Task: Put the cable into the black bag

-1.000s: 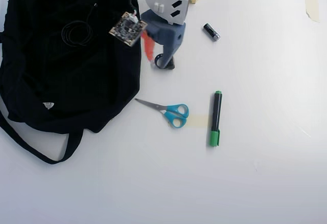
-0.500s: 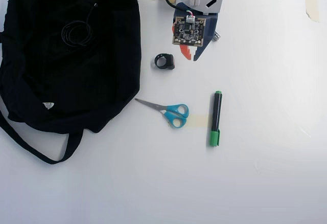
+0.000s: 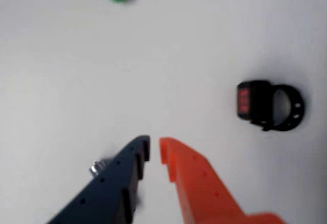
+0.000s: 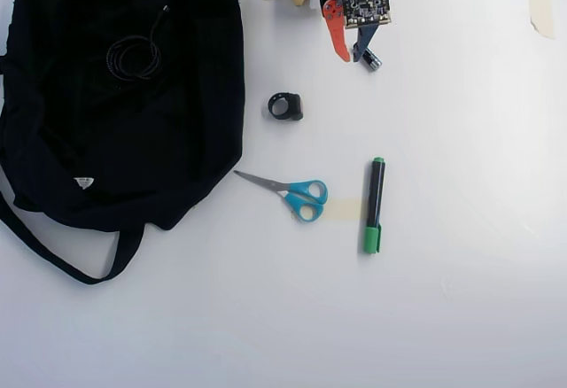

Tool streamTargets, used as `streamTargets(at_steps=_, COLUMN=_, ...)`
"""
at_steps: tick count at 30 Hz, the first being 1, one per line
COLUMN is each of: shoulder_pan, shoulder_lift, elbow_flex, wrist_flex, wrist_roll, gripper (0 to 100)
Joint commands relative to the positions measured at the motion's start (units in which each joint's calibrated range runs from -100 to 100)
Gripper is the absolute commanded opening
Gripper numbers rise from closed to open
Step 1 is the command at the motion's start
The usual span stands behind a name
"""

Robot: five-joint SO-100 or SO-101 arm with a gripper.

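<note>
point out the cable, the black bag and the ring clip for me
cable point(image 4: 133, 56), overhead view, on the coil of loops lying on the bag.
black bag point(image 4: 177, 149), overhead view, on bare fabric near its right side.
ring clip point(image 3: 268, 106), wrist view, on its blocky body beside the ring opening.

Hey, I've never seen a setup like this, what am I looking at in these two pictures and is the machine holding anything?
It is a small robot arm on a white table. One picture looks straight down from above. The other comes from a camera riding on the arm, so its gripper fills the bottom: one dark blue and one orange jaw, nearly closed, with nothing between them. From above, a big black bag lies on the left with a coiled cable on it. Also there: a black ring-shaped clip, blue-handled scissors and a green marker. The gripper sits at the top, over a small battery.
</note>
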Motion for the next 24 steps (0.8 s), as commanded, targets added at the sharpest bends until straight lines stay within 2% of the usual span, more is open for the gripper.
streamTargets(at_steps=1, shoulder_pan=-1.0, shoulder_lift=-10.8, elbow_flex=13.2, wrist_flex=-5.8, wrist_roll=0.2, gripper=2)
streamTargets(at_steps=4, shoulder_pan=-1.1, shoulder_lift=-19.0, elbow_flex=23.7, wrist_flex=-9.1, wrist_roll=0.2, gripper=2)
streamTargets(at_steps=13, shoulder_pan=-1.5, shoulder_lift=-36.5, elbow_flex=46.8, wrist_flex=-9.1, wrist_roll=-0.1, gripper=2)
streamTargets(at_steps=17, shoulder_pan=-1.4, shoulder_lift=-42.3, elbow_flex=46.6, wrist_flex=-5.3, wrist_roll=0.0, gripper=2)
streamTargets(at_steps=20, shoulder_pan=-1.4, shoulder_lift=-44.5, elbow_flex=46.5, wrist_flex=1.4, wrist_roll=0.2, gripper=2)
streamTargets(at_steps=24, shoulder_pan=-0.7, shoulder_lift=-44.6, elbow_flex=46.5, wrist_flex=2.0, wrist_roll=0.1, gripper=2)
